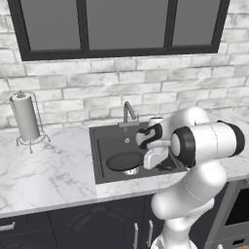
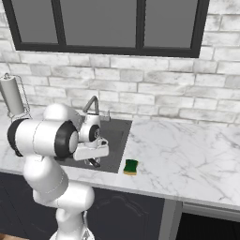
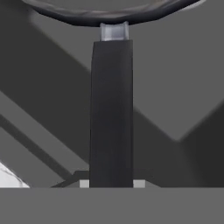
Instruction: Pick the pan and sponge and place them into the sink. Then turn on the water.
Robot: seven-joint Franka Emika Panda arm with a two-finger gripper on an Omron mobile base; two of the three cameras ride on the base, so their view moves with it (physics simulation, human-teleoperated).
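A: Where is the pan (image 1: 124, 161)?
B: Inside the sink (image 1: 98, 156), lying over the silver drain (image 1: 131, 171), toward the basin's front edge. Its handle (image 3: 111, 109) runs rightward toward the hand.

A: And the end effector (image 1: 154, 160)?
B: It hangs low in the basin's right half, near the right wall. In the hand view the handle passes between the fingertips, but only slivers of them show, so I cannot tell whether it is clamped or loose.

A: The sponge (image 2: 131, 166)?
B: On the worktop (image 2: 187, 154), just beside the sink's front right corner and close to the worktop's front edge.

A: Any open room?
B: The marble right of the sink is bare beyond the sponge. To the left stands a paper towel holder (image 1: 26, 119) near the back wall. The faucet (image 1: 128, 113) rises from the rear rim.
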